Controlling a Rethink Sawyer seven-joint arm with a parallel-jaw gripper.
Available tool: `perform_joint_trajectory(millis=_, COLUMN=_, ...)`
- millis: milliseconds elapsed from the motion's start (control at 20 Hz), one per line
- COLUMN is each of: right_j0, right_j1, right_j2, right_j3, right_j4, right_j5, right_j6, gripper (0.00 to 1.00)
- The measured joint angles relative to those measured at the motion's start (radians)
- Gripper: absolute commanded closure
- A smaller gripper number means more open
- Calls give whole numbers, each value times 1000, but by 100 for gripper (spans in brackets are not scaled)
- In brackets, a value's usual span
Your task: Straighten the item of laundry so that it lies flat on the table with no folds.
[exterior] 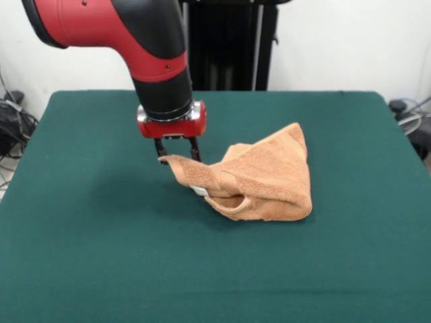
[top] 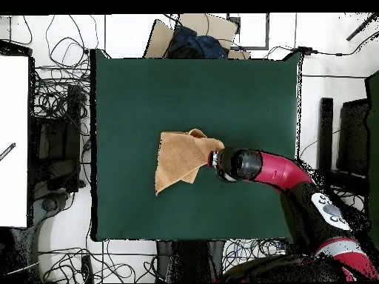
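Note:
The peach-orange towel (exterior: 262, 178) lies crumpled and folded over itself on the dark green table (exterior: 101, 256), right of centre in the front view. A small white label (exterior: 199, 191) shows at its lower left fold. My gripper (exterior: 179, 159) is open at the towel's left corner and that corner is lifted off the table, while the rest of the towel rests on it. In the overhead view the towel (top: 178, 159) is near the table's (top: 133, 89) middle, and the gripper (top: 213, 158) is at its right corner.
The red and black arm (exterior: 151, 47) comes down from the top left in the front view. Cables and equipment (top: 59, 126) lie on the floor around the table. A dark bundle (top: 194, 41) sits beyond the table's far edge in the overhead view.

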Motion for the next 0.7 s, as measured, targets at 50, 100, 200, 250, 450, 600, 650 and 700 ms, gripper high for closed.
perform_joint_trajectory(millis=50, right_j0=0, right_j1=0, right_j2=0, right_j3=-1, right_j4=1, right_j5=0, right_j6=0, gripper=0)
perform_joint_trajectory(millis=100, right_j0=0, right_j1=0, right_j2=0, right_j3=-2, right_j4=3, right_j5=0, right_j6=0, gripper=0)
perform_joint_trajectory(millis=200, right_j0=0, right_j1=0, right_j2=0, right_j3=-3, right_j4=5, right_j5=0, right_j6=0, gripper=0)
perform_joint_trajectory(millis=250, right_j0=0, right_j1=0, right_j2=0, right_j3=-2, right_j4=6, right_j5=0, right_j6=0, gripper=0)
perform_joint_trajectory(millis=450, right_j0=0, right_j1=0, right_j2=0, right_j3=-2, right_j4=10, right_j5=0, right_j6=0, gripper=0)
perform_joint_trajectory(millis=600, right_j0=0, right_j1=-1, right_j2=0, right_j3=-2, right_j4=11, right_j5=0, right_j6=0, gripper=0)
perform_joint_trajectory(millis=650, right_j0=0, right_j1=-1, right_j2=0, right_j3=-2, right_j4=11, right_j5=0, right_j6=0, gripper=0)
perform_joint_trajectory(millis=700, right_j0=0, right_j1=-1, right_j2=0, right_j3=-2, right_j4=11, right_j5=0, right_j6=0, gripper=0)
